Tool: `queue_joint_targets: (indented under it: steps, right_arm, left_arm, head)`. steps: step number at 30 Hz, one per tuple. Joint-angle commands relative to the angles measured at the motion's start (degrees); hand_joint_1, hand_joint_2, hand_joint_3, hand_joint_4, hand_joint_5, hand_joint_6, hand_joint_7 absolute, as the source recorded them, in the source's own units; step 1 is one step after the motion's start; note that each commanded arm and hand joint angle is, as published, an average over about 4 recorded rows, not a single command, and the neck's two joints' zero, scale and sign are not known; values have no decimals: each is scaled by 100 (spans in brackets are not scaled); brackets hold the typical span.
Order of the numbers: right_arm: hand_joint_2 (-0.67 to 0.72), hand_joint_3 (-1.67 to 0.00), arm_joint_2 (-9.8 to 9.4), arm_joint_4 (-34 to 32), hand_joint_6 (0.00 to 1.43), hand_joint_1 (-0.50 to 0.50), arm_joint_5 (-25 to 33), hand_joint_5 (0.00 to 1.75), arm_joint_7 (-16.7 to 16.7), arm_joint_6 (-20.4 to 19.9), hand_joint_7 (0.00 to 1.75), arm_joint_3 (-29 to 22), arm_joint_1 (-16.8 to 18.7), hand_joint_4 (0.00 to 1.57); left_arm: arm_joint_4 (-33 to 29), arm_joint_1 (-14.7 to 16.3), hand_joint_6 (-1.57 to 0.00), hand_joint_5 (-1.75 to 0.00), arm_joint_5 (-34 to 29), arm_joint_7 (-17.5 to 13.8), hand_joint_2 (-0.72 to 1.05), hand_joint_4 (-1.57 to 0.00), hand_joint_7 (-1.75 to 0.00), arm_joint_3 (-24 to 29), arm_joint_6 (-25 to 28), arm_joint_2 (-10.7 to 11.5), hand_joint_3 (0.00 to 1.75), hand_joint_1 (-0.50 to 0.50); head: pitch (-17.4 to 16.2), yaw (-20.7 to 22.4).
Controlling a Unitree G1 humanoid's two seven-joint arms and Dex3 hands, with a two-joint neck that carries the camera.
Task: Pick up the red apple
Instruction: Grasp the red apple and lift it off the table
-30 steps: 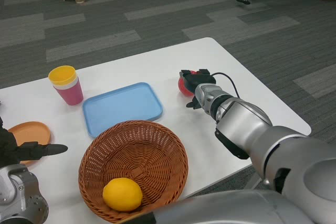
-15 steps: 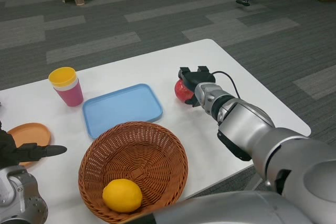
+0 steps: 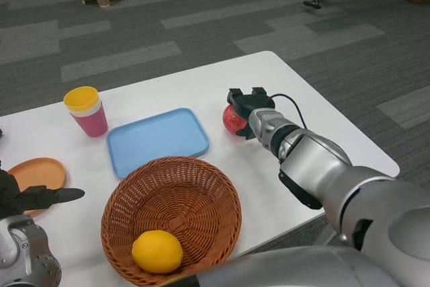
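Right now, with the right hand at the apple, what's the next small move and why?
Probably a short straight lift. The right hand has its fingers wrapped over the red apple, which looks held but still low against the white table. Raising it a little would test the hold. The blue tray and basket lie to its left, so go up, not sideways.

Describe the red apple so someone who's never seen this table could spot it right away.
On the white table, look right of the blue tray, where the right robot hand reaches in. The red apple sits in its black fingers, the only red, round fruit; the yellow lemon lies in the basket.
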Motion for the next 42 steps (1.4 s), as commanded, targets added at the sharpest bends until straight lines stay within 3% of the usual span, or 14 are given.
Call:
queue_joint_targets:
  steps: [1, 10, 15, 18, 25, 28, 31, 42]
  right_arm:
    - [-54, -79, 99, 82, 0, -46, -12, 165, 151, 6, 110, 12, 255, 2]
    - [-54, -79, 123, 135, 0, -46, -12, 153, 151, 19, 82, -28, 255, 0]
    - [-54, -79, 123, 139, 0, -46, -12, 126, 151, 10, 58, -54, 264, 0]
    - [-54, -77, 123, 146, 0, -46, -12, 104, 153, 10, 54, -50, 264, 0]
    - [-54, -73, 121, 164, 0, -46, -12, 27, 153, 10, 33, -56, 264, 0]
    - [-54, -71, 114, 181, 0, -46, -12, 7, 160, 10, 26, -65, 264, 0]
    - [-54, -75, 114, 201, 0, -46, -12, 0, 160, 10, 21, -76, 264, 0]
    - [-54, -71, 167, 346, 0, -46, -1, 0, 63, 2, 21, -122, 264, 0]
  left_arm:
    - [17, 71, 0, 0, -27, -13, -64, 0, 0, 31, 1, -7, 9, -50]
    - [11, 97, 0, 0, -27, -13, -64, 0, 0, 31, 1, 0, 9, -50]
    - [2, 137, 0, 0, -27, -13, -64, 0, 0, 31, -12, 0, 9, -50]
    - [-3, 150, 0, 0, -27, -13, -64, 0, 0, 31, -25, 0, 9, -50]
    - [-3, 152, 0, 0, -27, -13, -68, 0, 0, 31, -34, -9, 9, -50]
    - [-3, 152, 0, 0, -27, -13, -64, 0, 0, 25, -34, -9, 9, -50]
    - [-3, 155, 0, 0, -27, -13, -64, 0, 0, 23, -34, -9, 9, -50]
    - [-3, 157, 0, 0, -27, -13, -64, 0, 0, -2, -34, -9, 9, -50]
  head:
    - [0, 0]
    - [19, 17]
    - [41, 31]
    - [37, 33]
    - [28, 28]
    - [25, 18]
    - [7, 8]
    - [-33, -35]
